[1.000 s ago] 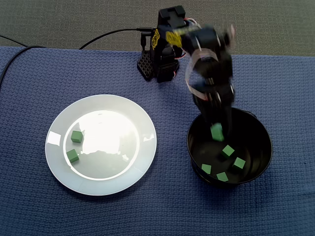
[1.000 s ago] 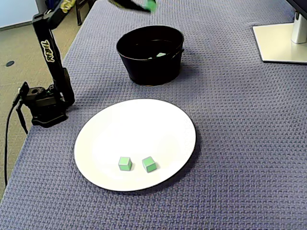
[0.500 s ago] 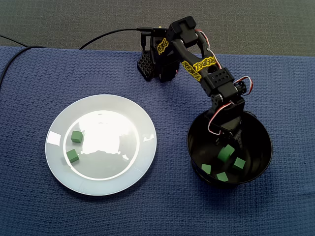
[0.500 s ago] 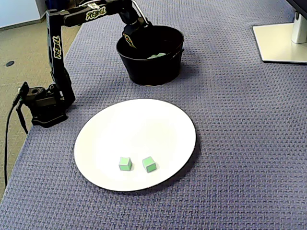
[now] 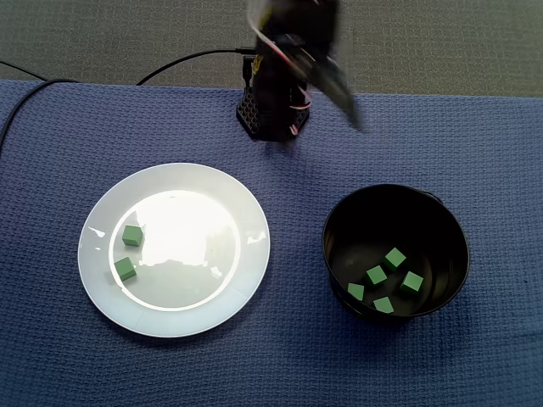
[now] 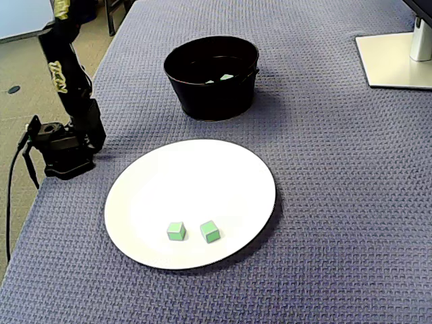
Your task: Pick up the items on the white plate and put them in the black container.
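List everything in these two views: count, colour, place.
plate: one, white, on the cloth beside the container.
cubes on the plate: two, green, close together near one edge.
container: one, black, on the cloth.
cubes in the container: five, green, on its bottom.
cloth: one, blue, covers the table.
stand base: one, white, on the cloth's corner in the angled fixed view.
cables: two strands, black, by the cloth's edge near the arm.
arm: one, black with yellow lettering, base at the cloth's edge.
gripper: one, motion-blurred; open or shut cannot be told.
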`<act>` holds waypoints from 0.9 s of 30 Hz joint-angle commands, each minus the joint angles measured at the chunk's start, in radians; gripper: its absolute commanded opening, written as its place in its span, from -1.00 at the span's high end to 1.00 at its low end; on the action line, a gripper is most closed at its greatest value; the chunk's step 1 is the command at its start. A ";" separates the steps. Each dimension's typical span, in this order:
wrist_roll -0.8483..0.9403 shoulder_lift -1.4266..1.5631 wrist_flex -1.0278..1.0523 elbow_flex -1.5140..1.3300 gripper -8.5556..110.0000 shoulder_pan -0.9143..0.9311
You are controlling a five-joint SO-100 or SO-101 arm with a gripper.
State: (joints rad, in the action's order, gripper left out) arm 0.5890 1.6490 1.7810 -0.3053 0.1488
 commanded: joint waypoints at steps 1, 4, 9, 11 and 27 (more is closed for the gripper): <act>-0.009 0.034 0.081 -0.058 0.05 0.362; -0.054 0.048 -0.046 -0.308 0.07 0.512; -0.124 -0.031 -0.232 -0.595 0.14 0.638; -0.141 -0.071 -0.275 -0.692 0.16 0.661; -0.158 -0.618 -0.249 -0.614 0.26 0.623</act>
State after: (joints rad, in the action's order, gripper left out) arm 0.4142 1.1045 1.4956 -1.0308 0.7915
